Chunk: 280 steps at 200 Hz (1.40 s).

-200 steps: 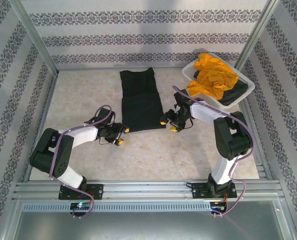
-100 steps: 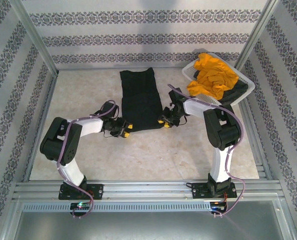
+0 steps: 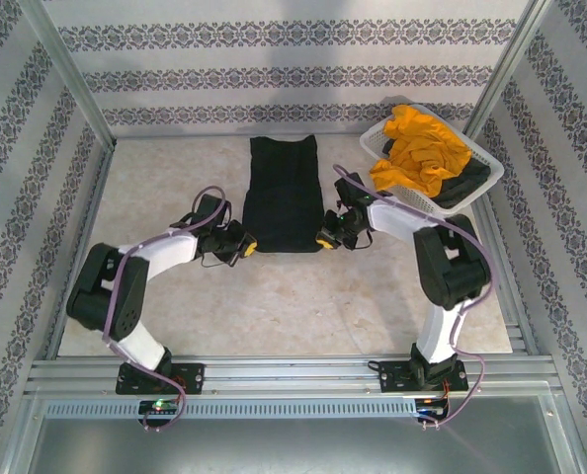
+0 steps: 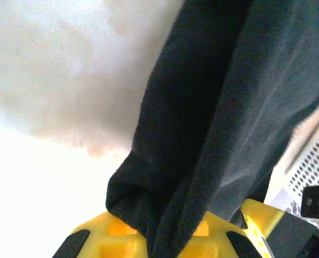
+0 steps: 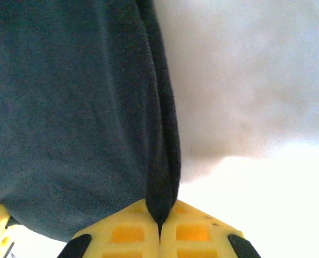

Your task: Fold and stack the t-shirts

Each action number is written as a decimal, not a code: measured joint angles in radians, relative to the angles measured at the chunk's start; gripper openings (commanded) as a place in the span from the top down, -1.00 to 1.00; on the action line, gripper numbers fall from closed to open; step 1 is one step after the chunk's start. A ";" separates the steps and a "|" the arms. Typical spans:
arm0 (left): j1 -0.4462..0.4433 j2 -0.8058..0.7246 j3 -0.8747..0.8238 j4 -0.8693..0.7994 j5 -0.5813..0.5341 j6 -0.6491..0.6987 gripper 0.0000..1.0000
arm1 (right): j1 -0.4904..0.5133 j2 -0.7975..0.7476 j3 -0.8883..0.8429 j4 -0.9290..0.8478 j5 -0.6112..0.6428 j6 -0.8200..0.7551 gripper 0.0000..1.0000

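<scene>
Shirt (image 3: 285, 193): black, narrow, seemingly folded lengthwise

White lattice basket (image 3: 376, 148) far-R corner, beige marbled table (image 3: 303, 296), patterned walls (image 3: 274, 69), alu frame (image 3: 293, 370)

top external: high rear, facing table (image 3: 303, 296) | wrists: close-up past fingers (image 5: 127, 234) | shared: black t-shirt (image 3: 284, 197)

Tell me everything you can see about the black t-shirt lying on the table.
The black t-shirt is plain, dark, soft knit cloth, folded into a narrow rectangle lying flat on the pale table, left of the white basket. Its near corners are pinched: the left tool is shut on one bunched corner, the right tool on the other. No print shows.
</scene>
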 measured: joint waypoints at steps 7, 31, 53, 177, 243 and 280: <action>-0.006 -0.041 -0.033 -0.005 0.008 0.006 1.00 | 0.014 -0.037 -0.034 0.002 0.000 0.000 1.00; -0.041 -0.184 -0.153 -0.048 0.031 0.010 1.00 | 0.076 -0.161 -0.174 0.003 -0.001 0.011 1.00; -0.109 -0.354 -0.237 -0.139 0.033 0.001 1.00 | 0.145 -0.305 -0.293 -0.039 -0.001 0.058 1.00; -0.050 -0.302 0.224 -0.352 -0.054 0.010 1.00 | 0.003 -0.333 0.083 -0.245 -0.006 0.305 1.00; 0.096 0.388 0.641 -0.217 -0.030 0.088 0.52 | -0.131 0.338 0.684 -0.217 -0.009 0.227 0.19; 0.122 0.449 0.675 -0.221 -0.069 0.108 -0.05 | -0.163 0.518 0.914 -0.221 -0.085 0.138 -0.16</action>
